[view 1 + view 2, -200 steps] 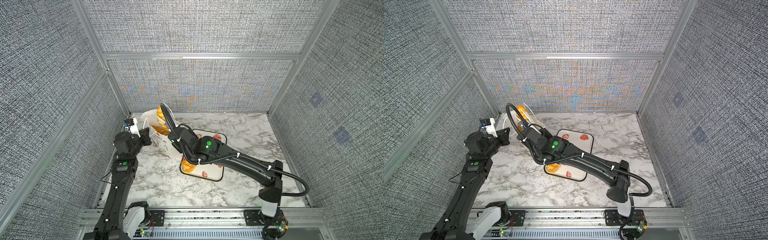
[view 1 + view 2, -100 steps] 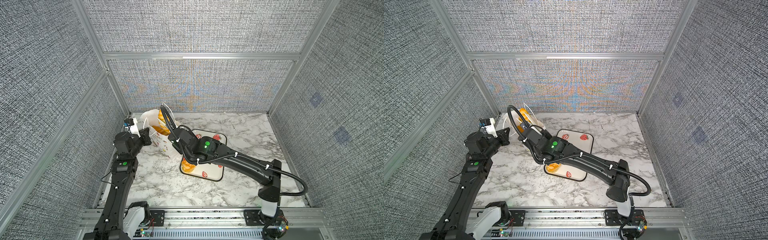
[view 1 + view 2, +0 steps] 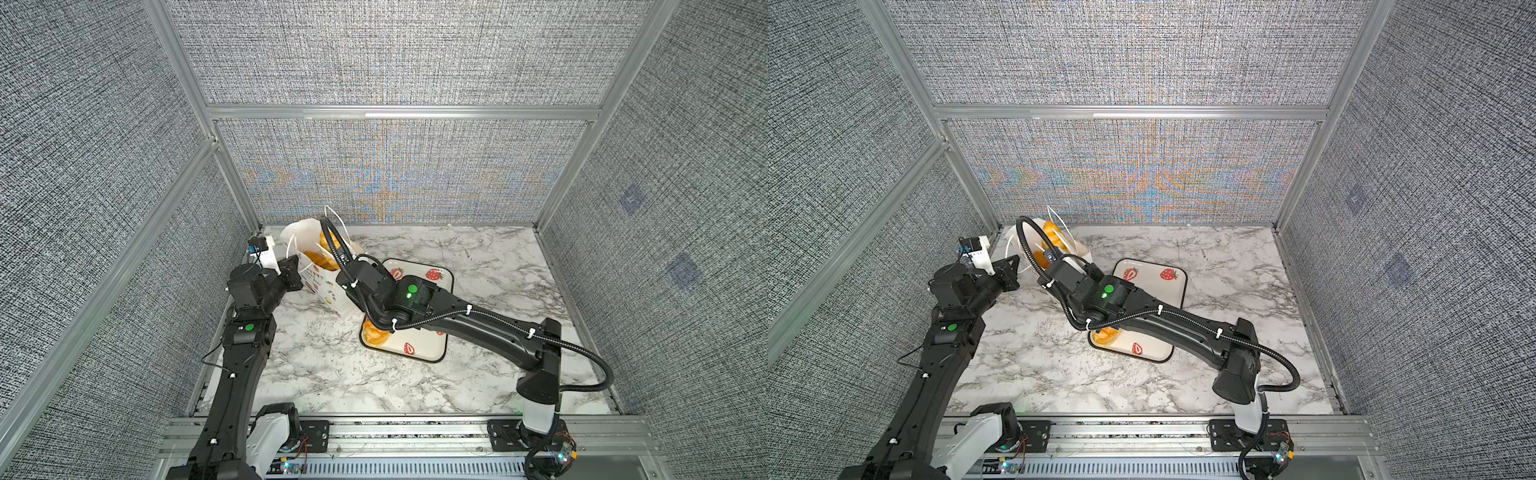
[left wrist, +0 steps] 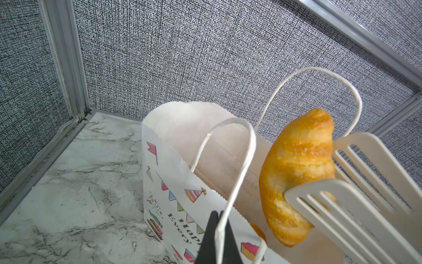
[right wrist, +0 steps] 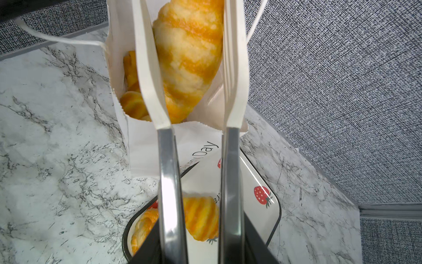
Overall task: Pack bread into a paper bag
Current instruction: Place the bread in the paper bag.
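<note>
Paper bag: one. Cord handles on it: two.
Strawberry-print tray: one. Strawberry prints: three showing in a top view, arm covers rest of tray.
Tongs: one pair, two white slotted blades.
Held croissant between blades: one.
Bread on tray: two in sight, ridged roll and tray croissant.
Bread inside bag: at least two pieces showing, deeper ones can't be counted.
Robot arms: two, left arm and right arm.
</note>
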Robot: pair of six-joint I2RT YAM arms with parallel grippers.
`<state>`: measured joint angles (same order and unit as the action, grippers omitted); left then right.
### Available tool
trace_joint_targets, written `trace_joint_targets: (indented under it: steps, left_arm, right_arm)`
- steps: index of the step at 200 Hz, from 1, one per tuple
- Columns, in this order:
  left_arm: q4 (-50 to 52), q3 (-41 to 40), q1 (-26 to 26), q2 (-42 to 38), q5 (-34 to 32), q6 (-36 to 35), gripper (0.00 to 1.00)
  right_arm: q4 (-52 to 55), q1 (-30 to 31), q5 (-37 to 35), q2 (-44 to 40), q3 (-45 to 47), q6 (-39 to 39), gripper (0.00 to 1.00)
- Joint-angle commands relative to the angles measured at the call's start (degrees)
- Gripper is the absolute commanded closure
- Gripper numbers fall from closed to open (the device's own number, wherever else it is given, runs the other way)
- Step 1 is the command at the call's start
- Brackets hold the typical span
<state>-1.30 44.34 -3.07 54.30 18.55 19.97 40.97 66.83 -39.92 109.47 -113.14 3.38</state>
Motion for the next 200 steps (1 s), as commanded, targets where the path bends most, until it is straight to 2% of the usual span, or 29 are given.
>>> trace_joint_targets:
  steps: [1, 45, 115, 200]
  left_arm:
    - [-1.5, -0.1, 0.0, -0.2, 0.4, -0.1, 1.00]
    - [-1.5, 0.0, -0.1, -0.3, 0.4, -0.1, 1.00]
    - [-1.6, -0.1, 0.0, -0.3, 0.4, 0.0, 1.00]
    - [-1.6, -0.1, 0.0, -0.3, 0.5, 0.0, 1.00]
  right_arm:
    - [-1.3, 0.0, -0.5, -0.7, 0.1, 1.2, 0.60]
    - [-1.2, 0.0, -0.6, -0.9, 0.3, 1.6, 0.53]
    - [-1.3, 0.0, -0.7, -1.9, 1.4, 2.2, 0.49]
    - [-1.9, 0.5, -1.0, -3.8, 2.1, 2.6, 0.48]
